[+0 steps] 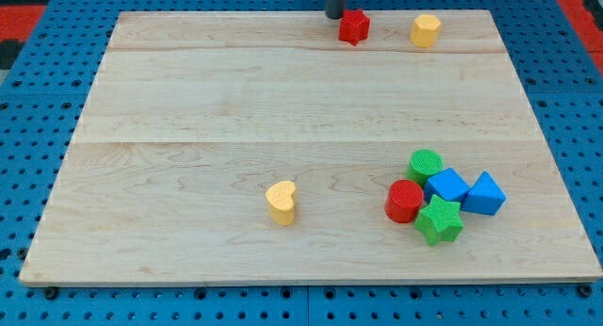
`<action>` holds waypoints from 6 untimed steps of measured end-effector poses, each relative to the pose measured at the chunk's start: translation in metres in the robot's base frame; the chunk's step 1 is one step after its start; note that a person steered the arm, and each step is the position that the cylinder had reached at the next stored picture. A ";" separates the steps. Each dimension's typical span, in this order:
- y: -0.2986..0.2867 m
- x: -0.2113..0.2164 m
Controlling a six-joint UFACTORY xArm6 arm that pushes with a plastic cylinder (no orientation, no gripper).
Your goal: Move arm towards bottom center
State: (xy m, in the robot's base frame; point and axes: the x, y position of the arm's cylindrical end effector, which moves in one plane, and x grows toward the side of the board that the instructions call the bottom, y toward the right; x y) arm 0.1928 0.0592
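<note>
My tip point(334, 15) is at the view's top edge of the wooden board point(188, 128), just left of a red star block point(354, 26). A yellow hexagonal block point(425, 30) sits to the right of the red star. A yellow heart block point(281, 202) lies near the view's bottom centre, far below my tip. At the bottom right is a cluster: a green cylinder point(425, 163), a red cylinder point(404, 201), a green star point(439, 220) and two blue blocks point(447, 186) point(484, 195).
The board lies on a blue perforated table point(28, 109). A red-striped area point(579, 6) shows at the view's top right corner.
</note>
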 end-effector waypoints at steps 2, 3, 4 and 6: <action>0.015 0.000; -0.011 -0.001; -0.048 0.021; -0.014 0.191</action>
